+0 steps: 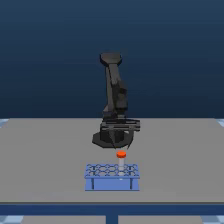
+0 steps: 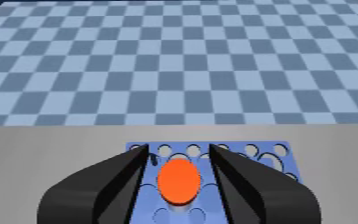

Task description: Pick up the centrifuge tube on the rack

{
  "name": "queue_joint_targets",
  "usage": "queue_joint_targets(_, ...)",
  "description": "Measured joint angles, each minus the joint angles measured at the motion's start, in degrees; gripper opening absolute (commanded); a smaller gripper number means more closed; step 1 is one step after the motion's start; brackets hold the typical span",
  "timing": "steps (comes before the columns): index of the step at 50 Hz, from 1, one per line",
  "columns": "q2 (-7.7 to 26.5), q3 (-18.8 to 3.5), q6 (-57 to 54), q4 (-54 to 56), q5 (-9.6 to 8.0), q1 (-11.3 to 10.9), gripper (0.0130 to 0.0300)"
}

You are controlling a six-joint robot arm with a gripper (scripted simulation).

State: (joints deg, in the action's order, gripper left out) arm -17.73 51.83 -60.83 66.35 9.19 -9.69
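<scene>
**Observer:** What sits nearest the wrist camera?

**Operator:** My gripper [image 2: 179,187]. The two dark fingers [image 2: 100,192] fill the foreground, one on each side of the view. The tube's orange-red cap lies beyond and below their tips, in line with the gap between them. I see a thin gap on either side of the cap, so I read the jaws as apart and not yet clamped. The gaps are narrow, but the fingers are not yet around the cap.

**Observer:** Go through the scene, largest item first.

**Operator:** The grey table [image 1: 40,150] carries everything. The arm [image 1: 114,100] stands upright behind the rack [image 1: 112,176], with its wrist folded down and forward over it. The rack is blue, with two rows of holes. The tube stands in it toward the exterior view's right of centre, its cap [image 1: 121,154] clear above the rack top.

**Observer:** Which relation governs the next move?

**Operator:** The tube's long axis is vertical and, as far as I can judge, in line with the gripper's approach. The cap is roughly lined up with the gap between the fingers, slightly nearer one of them. I judge no sideways correction is needed. The move calls for bringing the open fingers down and forward around the tube first, then closing on the cap or the neck just below it, then a straight lift along that axis.

**Observer:** Any risk?

**Operator:** A tilted pull could bind the tube in its hole and drag the rack.
</scene>
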Motion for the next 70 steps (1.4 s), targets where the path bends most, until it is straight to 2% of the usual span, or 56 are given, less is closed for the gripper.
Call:
queue_joint_targets(18, 0.48, -0.09, 0.84, -1.23, 0.14, -0.09, 0.0300)
queue_joint_targets(40, 1.05, 0.88, 9.06, -9.93, 0.76, -0.03, 0.0300)
queue_joint_targets(55, 2.39, 1.76, 17.96, -18.90, 1.93, -0.03, 0.0300)
queue_joint_targets(70, 4.30, 2.89, 27.31, -28.07, 3.91, -0.03, 0.0300)
